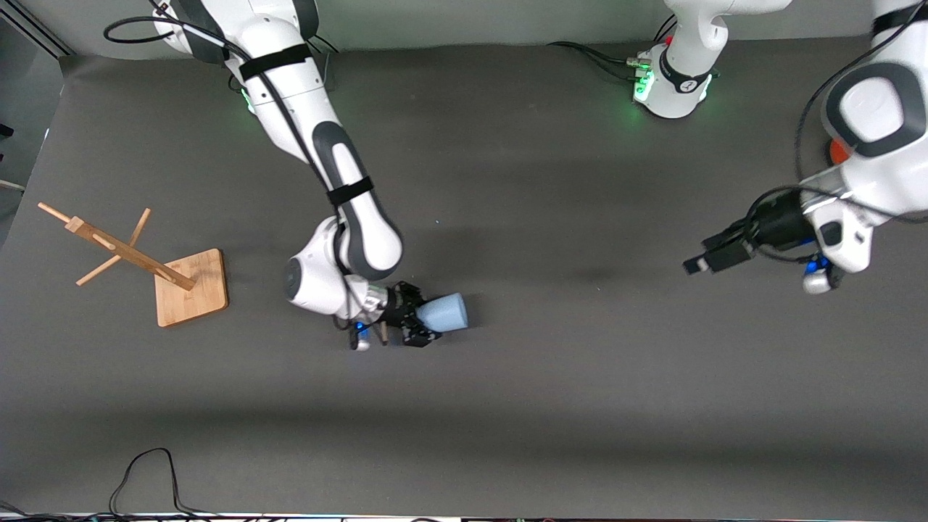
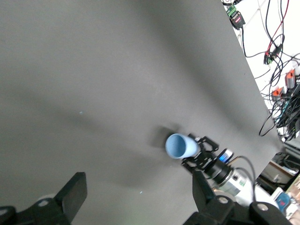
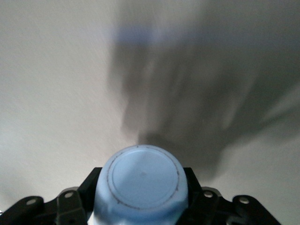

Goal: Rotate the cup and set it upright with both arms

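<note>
My right tool (image 1: 415,319), wrist bent low at the front view's centre, pinches the pale blue cup (image 1: 444,312) sideways just over the table (image 1: 580,406), base outward. My left tool (image 1: 697,264) waits spread at right.

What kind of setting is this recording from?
Probably a robotics lab: two arms on a grey table, loose cables at its edge, and a cup and wooden rack as props.

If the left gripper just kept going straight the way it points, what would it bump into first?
Probably the cup, held sideways in the right gripper. It sits midway ahead of the open left gripper, though depth is hard to judge.
</note>
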Controlling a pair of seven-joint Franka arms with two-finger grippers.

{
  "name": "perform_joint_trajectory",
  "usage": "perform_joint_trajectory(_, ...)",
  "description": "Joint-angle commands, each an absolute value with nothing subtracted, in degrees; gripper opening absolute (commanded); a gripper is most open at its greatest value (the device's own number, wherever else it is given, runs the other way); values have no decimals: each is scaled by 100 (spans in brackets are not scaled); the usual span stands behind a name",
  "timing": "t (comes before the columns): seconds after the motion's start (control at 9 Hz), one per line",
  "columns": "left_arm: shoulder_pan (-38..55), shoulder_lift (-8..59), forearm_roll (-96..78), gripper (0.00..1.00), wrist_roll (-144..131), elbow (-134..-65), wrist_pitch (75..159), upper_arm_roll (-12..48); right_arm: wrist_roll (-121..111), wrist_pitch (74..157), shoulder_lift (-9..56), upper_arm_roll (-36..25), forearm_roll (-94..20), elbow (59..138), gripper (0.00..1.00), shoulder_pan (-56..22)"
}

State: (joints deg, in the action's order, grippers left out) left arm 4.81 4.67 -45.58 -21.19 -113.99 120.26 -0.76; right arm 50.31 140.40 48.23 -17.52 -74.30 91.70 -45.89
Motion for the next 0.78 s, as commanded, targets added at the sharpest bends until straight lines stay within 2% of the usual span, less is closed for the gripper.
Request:
perform_joint_trajectory(0.0,579,746,-5052,100,-2127,-11390,12312,9,5578,14544,5009,-1434,-7506,8764,57,-4640)
perform_joint_trajectory(0.11,893,956,-5097,100,-2144,-11399,12975,9,5712,14607,5140,-1433,-7523,8667,59,-4815)
perform_joint_trajectory(0.22,1314,1289,-5280,100,-2197,-11426,13773,17,5756,14816,5272,-1433,-7532,8596,87,-4886)
perform_joint_trajectory(0.33,1745,1666,-5883,100,-2128,-11374,14442,26,5757,14871,5334,-1433,-7532,8552,100,-4878)
perform_joint_trajectory(0.44,2201,2001,-6141,100,-2144,-11286,14989,52,5731,14871,5352,-1433,-7524,8552,100,-4869)
perform_joint_trajectory(0.67,2408,2441,-6170,100,-2153,-10979,15169,314,5643,14767,5248,-1502,-7427,8604,100,-4755)
